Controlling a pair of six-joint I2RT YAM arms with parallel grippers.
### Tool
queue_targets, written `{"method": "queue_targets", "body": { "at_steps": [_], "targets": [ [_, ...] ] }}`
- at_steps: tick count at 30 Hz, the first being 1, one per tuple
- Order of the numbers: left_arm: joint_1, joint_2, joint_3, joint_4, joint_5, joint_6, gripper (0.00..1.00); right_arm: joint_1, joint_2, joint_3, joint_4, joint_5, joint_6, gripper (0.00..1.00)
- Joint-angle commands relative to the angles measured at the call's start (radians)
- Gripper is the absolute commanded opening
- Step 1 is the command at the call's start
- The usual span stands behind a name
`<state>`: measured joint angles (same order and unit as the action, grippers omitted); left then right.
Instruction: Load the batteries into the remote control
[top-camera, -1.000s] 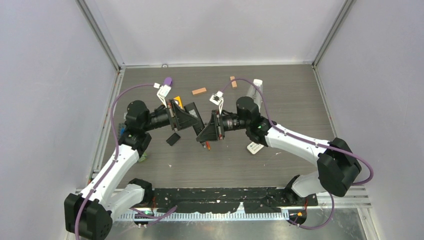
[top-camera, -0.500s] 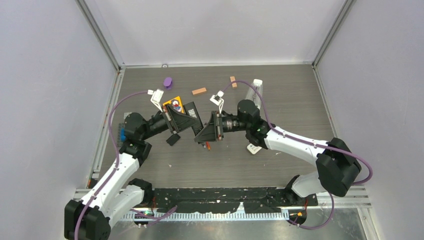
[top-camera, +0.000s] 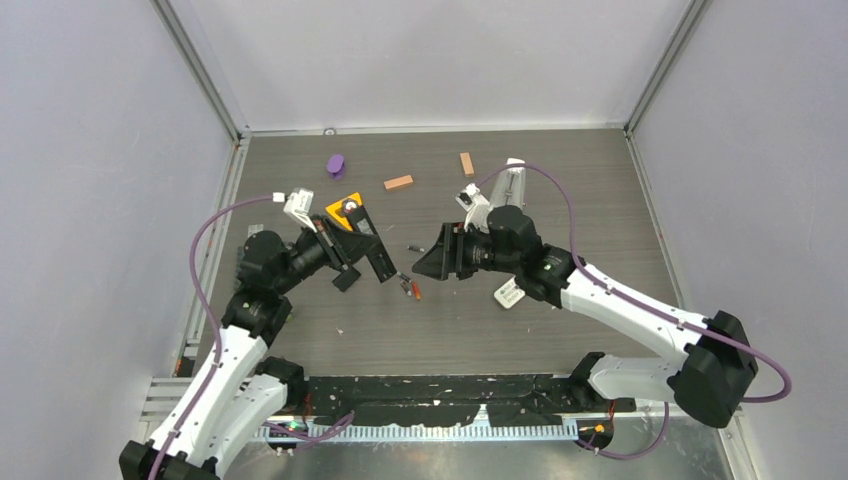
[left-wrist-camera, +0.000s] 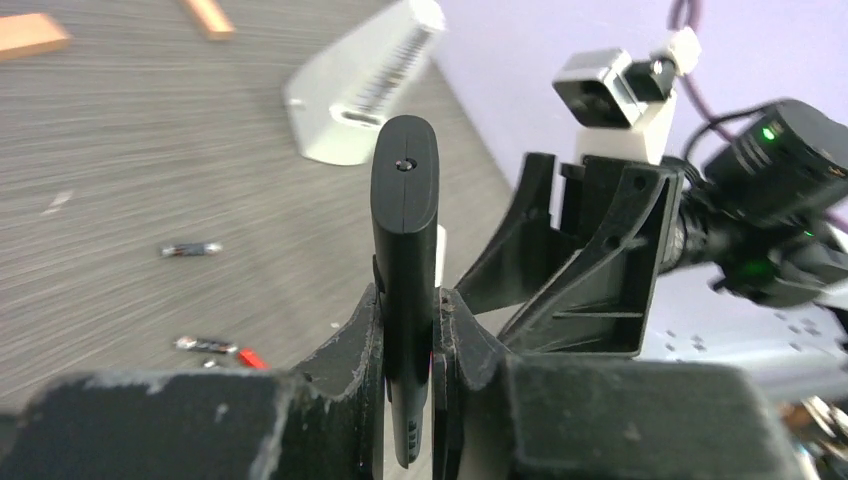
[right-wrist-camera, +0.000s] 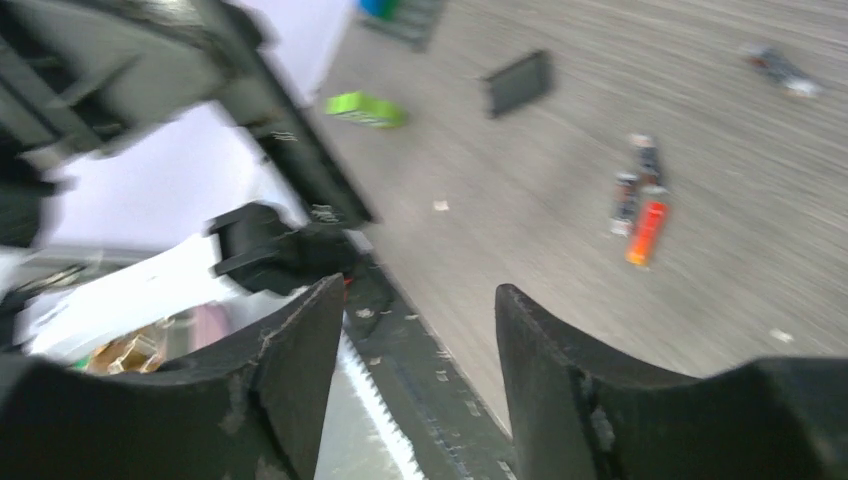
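My left gripper (top-camera: 352, 243) is shut on a black remote control (top-camera: 380, 262) and holds it on edge above the table; in the left wrist view the remote (left-wrist-camera: 405, 220) stands up between my fingers (left-wrist-camera: 355, 340). My right gripper (top-camera: 425, 265) is open and empty, facing the remote from the right, with its fingers (right-wrist-camera: 300, 340) wide apart. Dark batteries and one red-orange battery (top-camera: 408, 287) lie on the table between the grippers, and they show in the right wrist view (right-wrist-camera: 645, 230). One more dark battery (top-camera: 413, 245) lies a little farther back.
A small black cover (top-camera: 346, 279) lies under the left gripper. A white metronome (top-camera: 512, 185) stands at the back right, and a white piece (top-camera: 510, 293) lies by the right arm. Orange blocks (top-camera: 398, 182), a purple object (top-camera: 335, 163) and a yellow-orange item (top-camera: 343, 205) lie at the back.
The two grippers have drawn apart: the left one pulled back left with the remote, the right one moved right. The batteries between them are now uncovered.
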<state>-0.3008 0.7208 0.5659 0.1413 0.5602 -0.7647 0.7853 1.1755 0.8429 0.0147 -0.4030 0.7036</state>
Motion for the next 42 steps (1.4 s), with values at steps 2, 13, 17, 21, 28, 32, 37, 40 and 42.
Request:
{"method": "queue_targets", "body": {
  "at_steps": [2, 13, 17, 21, 28, 32, 37, 40, 42],
  "targets": [
    [0.008, -0.032, 0.177, -0.382, -0.225, 0.145, 0.0, 0.072, 0.112, 0.139, -0.376, 0.455, -0.098, 0.56],
    [0.008, -0.049, 0.148, -0.401, -0.28, 0.095, 0.0, 0.209, 0.411, 0.308, -0.431, 0.688, -0.175, 0.52],
    [0.008, -0.068, 0.145, -0.416, -0.309, 0.096, 0.0, 0.209, 0.485, 0.34, -0.383, 0.712, -0.227, 0.52],
    [0.008, -0.07, 0.147, -0.416, -0.326, 0.114, 0.0, 0.208, 0.576, 0.399, -0.333, 0.674, -0.309, 0.49],
    [0.157, 0.049, 0.179, -0.403, -0.146, 0.091, 0.0, 0.191, 0.733, 0.582, -0.359, 0.675, -0.377, 0.46],
    [0.215, 0.084, 0.172, -0.364, -0.097, 0.073, 0.0, 0.185, 0.787, 0.644, -0.393, 0.648, -0.417, 0.45],
    [0.226, 0.094, 0.173, -0.386, -0.156, 0.088, 0.0, 0.172, 0.826, 0.677, -0.438, 0.594, -0.443, 0.45],
    [0.227, 0.101, 0.166, -0.386, -0.17, 0.09, 0.0, 0.169, 0.845, 0.681, -0.448, 0.551, -0.471, 0.45],
    [0.227, 0.103, 0.164, -0.382, -0.17, 0.09, 0.0, 0.168, 0.859, 0.686, -0.463, 0.539, -0.482, 0.45]
  ]
}}
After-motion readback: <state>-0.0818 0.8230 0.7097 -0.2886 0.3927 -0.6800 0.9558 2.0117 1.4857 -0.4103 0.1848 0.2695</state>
